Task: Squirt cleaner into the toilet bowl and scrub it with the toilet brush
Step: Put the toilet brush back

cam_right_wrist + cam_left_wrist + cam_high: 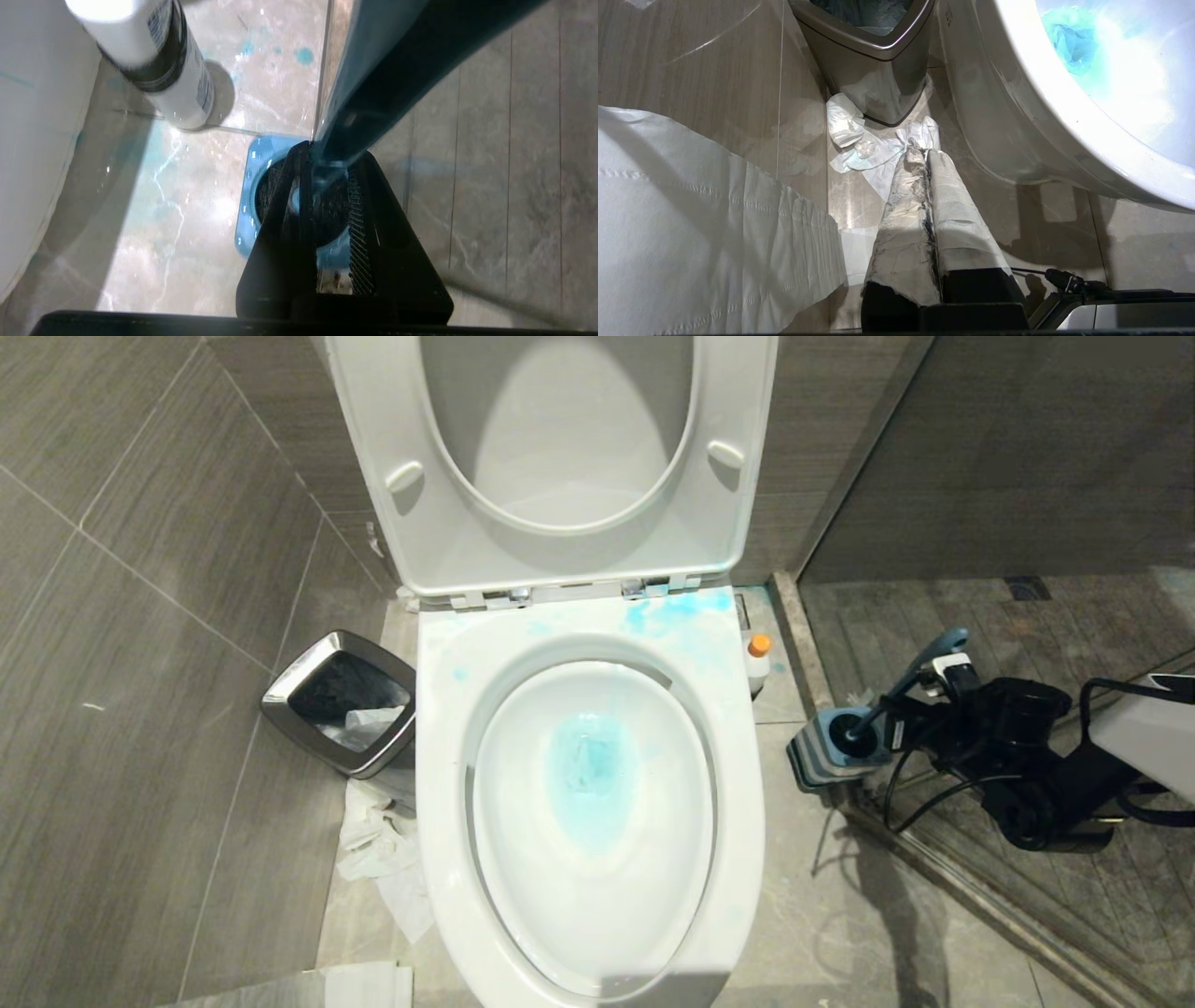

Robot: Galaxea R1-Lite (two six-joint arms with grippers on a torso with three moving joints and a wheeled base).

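The toilet bowl (439, 756) stands in the middle with its seat and lid raised. Blue liquid pools at its bottom and blue smears mark the back rim. The cleaner (758, 658), a white bottle with an orange cap, stands on the floor right of the bowl; it also shows in the right wrist view (159, 65). My right gripper (934, 686) (329, 158) is shut on the toilet brush's slate-blue handle (920, 672) (373, 70). Its black bristle head (331, 210) sits in the square blue holder (822, 756). My left gripper (927, 151) hangs shut and empty low beside the bowl's outer wall (1041, 93).
A steel-rimmed waste bin (341, 714) stands left of the bowl, with crumpled tissue (383, 840) on the floor before it. A broad sheet of toilet paper (691, 210) hangs close to the left arm. A raised stone threshold (812, 644) runs right behind the holder.
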